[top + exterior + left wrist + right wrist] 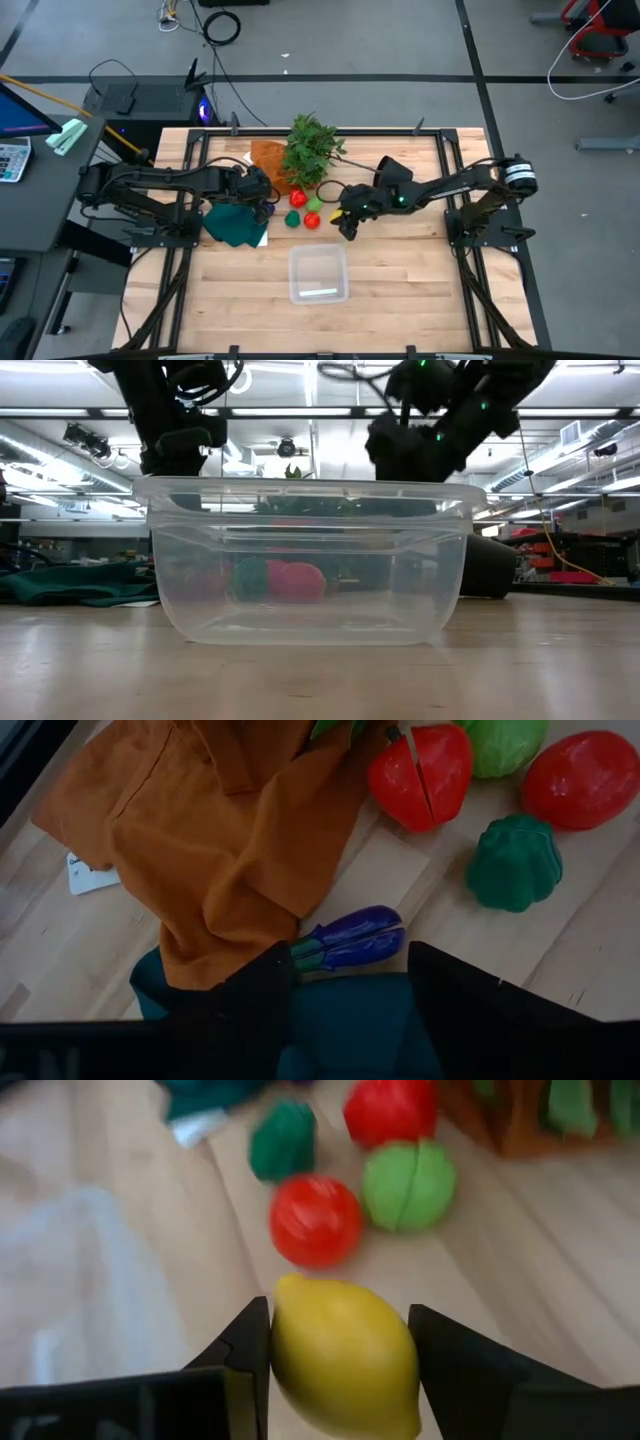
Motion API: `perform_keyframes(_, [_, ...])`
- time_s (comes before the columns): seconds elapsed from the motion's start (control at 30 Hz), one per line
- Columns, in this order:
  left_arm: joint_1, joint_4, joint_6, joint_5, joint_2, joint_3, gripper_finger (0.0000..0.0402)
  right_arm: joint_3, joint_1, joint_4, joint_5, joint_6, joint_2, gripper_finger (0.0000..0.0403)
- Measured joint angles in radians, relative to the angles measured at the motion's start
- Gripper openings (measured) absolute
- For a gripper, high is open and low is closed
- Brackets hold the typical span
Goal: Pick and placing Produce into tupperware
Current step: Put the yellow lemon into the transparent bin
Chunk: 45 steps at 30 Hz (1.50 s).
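The tupperware (318, 272), a clear tub, stands near the table's front middle and fills the low view (305, 560). Behind it on the wood lie two red pieces (315, 1220) (390, 1108), a light green one (408, 1185) and a dark green one (283, 1140). My right gripper (343, 220) is just right of them, shut on a yellow lemon (345, 1355). My left gripper (350, 960) stands open over the teal cloth (235, 225), and a purple eggplant (350, 938) lies just beyond its fingertips at the cloth's edge. My right gripper pinches the lemon between its two fingers, one on each of its long sides (285, 1350). The fingers slant down from the table's right side. The lemon sits tilted in the hold and looks clear of the table.
A leafy green plant (312, 150) and an orange cloth (268, 160) lie at the far middle, close behind the produce. A white card (92, 872) sits by the orange cloth. Bare wood lies around the tub at the front.
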Motion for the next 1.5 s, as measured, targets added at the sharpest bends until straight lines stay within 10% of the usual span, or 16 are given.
perform_keyframes(0.7, [-0.047,0.031,0.071,0.012,0.000,0.000,0.0207,0.002,0.185,0.073,-0.067,0.001,-0.119,0.0148])
perform_keyframes(1.5, [-0.467,0.734,0.402,0.196,0.000,-0.011,0.0176,0.002,0.199,0.105,-0.060,-0.002,-0.119,0.0148])
